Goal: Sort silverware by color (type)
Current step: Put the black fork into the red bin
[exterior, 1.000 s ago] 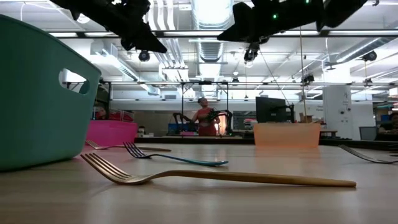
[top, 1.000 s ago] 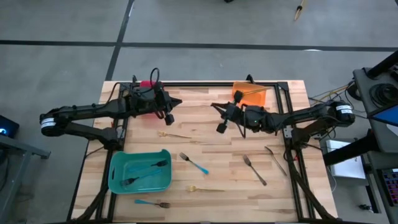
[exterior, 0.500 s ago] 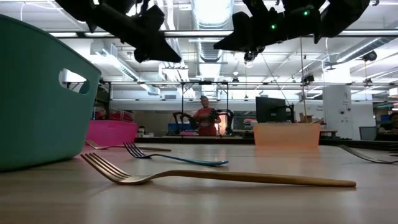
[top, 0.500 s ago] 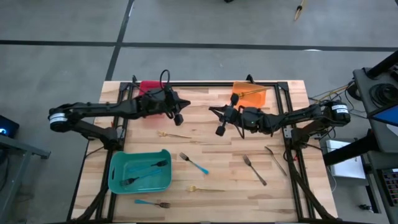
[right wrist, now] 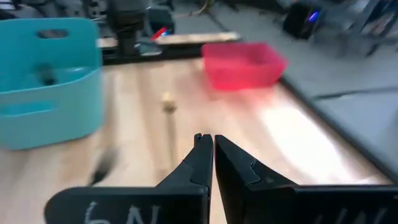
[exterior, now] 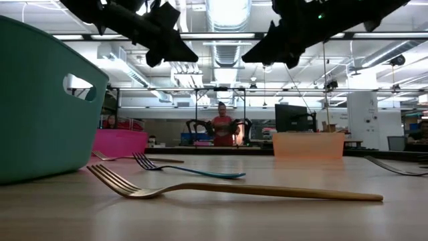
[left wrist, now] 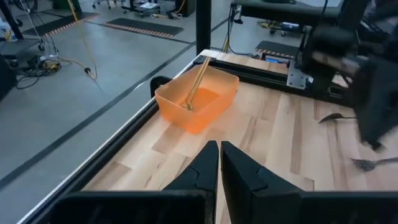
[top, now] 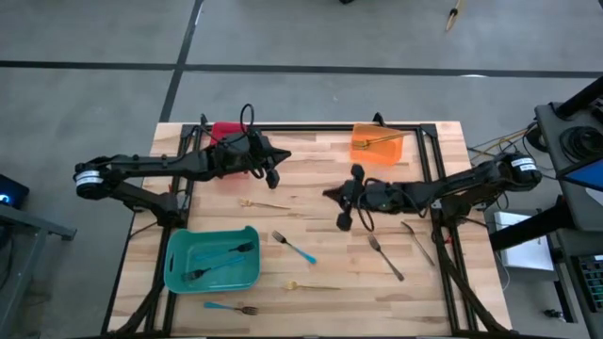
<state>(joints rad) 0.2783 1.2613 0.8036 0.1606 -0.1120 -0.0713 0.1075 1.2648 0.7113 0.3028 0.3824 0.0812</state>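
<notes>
We see the left end effector (top: 274, 169) held above the desk (top: 311, 151) near the red bin (top: 224, 131), fingers clenched with nothing between them. The right end effector (top: 343, 209) hangs over the desk's middle, likewise clenched and empty. 1 gold fork (top: 263, 203) lies between the 2 arms, another (top: 311, 286) near the front edge. 1 blue-handled fork (top: 293, 248) rests beside the teal bin (top: 175, 276), which holds 2 more (top: 221, 261); another (top: 231, 307) lies in front of it. 1 dark grey fork and another dark grey utensil sit on the right. The orange bin (top: 378, 153) holds gold silverware (left wrist: 198, 82).
</notes>
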